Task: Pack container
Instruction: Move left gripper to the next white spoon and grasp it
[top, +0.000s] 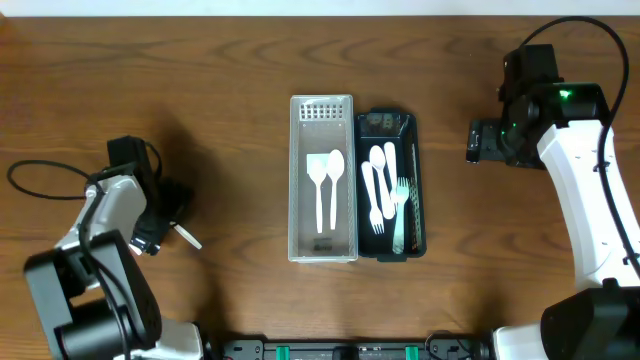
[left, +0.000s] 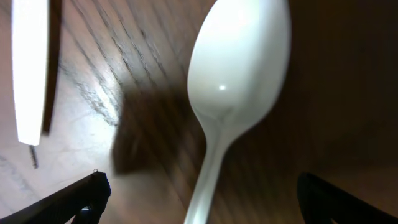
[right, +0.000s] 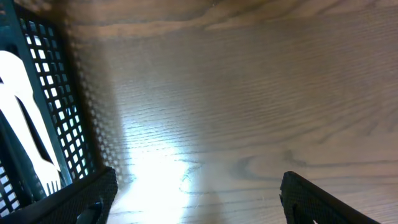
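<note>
Your left pincer (left: 202, 194) stands wide apart, the white spoon (left: 239, 56) lying on the bench (left: 93, 74) between its fingers (left: 74, 196), bowl ahead. Close off-centre and the thin handle may skid aside or flip out.

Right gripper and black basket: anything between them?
Nothing. Only bare table separates the right gripper and the black basket, clear in the overhead and right wrist views.

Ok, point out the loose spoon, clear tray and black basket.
spoon (left: 239, 56), left wrist view, on its bowl.
clear tray (top: 322, 248), overhead view, on its bare floor.
black basket (top: 419, 190), overhead view, on its right wall.
</note>
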